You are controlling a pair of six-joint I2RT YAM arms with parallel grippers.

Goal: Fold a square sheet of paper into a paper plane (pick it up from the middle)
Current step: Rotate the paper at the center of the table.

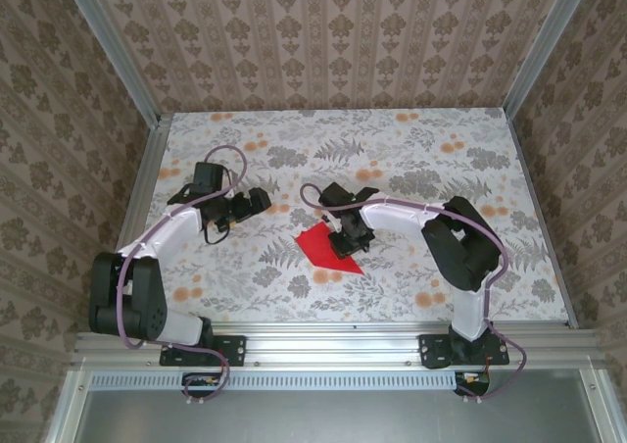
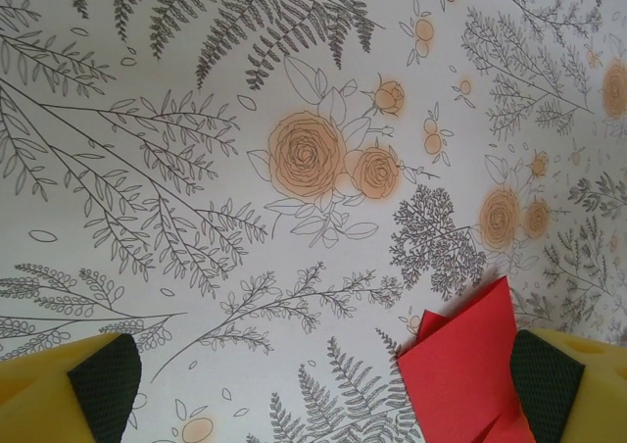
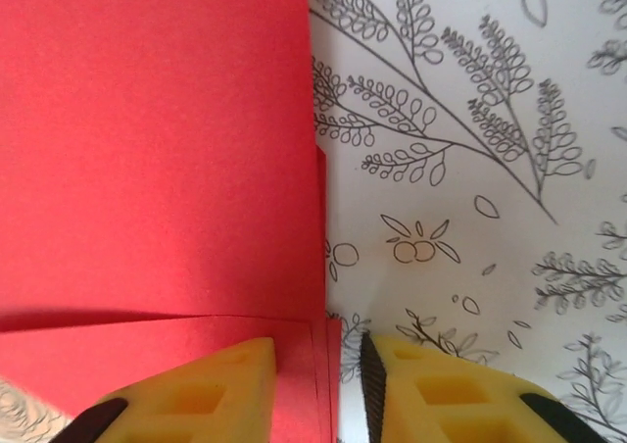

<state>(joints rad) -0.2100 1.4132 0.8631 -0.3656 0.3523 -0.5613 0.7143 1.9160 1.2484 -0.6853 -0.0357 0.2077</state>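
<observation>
The right gripper (image 3: 318,357) points down at the tabletop (image 3: 490,247) with its jaws drawn narrow but not met. A slim gap shows between the yellow fingers, and the right-hand edge of the paper (image 3: 147,149) runs into that gap. One finger sits over the red and the other over bare tabletop just beside the edge. Nothing looks clamped, and the paper lies flat.

The paper is already folded. A second layer shows along the right edge, and a crease line crosses it near the fingers. From above it reads as a red pointed shape near the middle of the tabletop, under the right gripper.

The left gripper (image 2: 323,389) is spread fully wide and holds nothing. It hangs over the floral print to the left of the paper, with a red corner beside one of its pads (image 2: 544,384).

The paper is probably very light, thin and limp. It would likely skid on the smooth tabletop if pushed sideways, sag if lifted by one corner, and keep any accidental crease. The folded layers may slip out of line.

Lying flat, it gives the fingers little to pinch from above. The doubled edge looks the stiffest hold, taken about midway along so both ends hang evenly. A light squeeze should be enough.
</observation>
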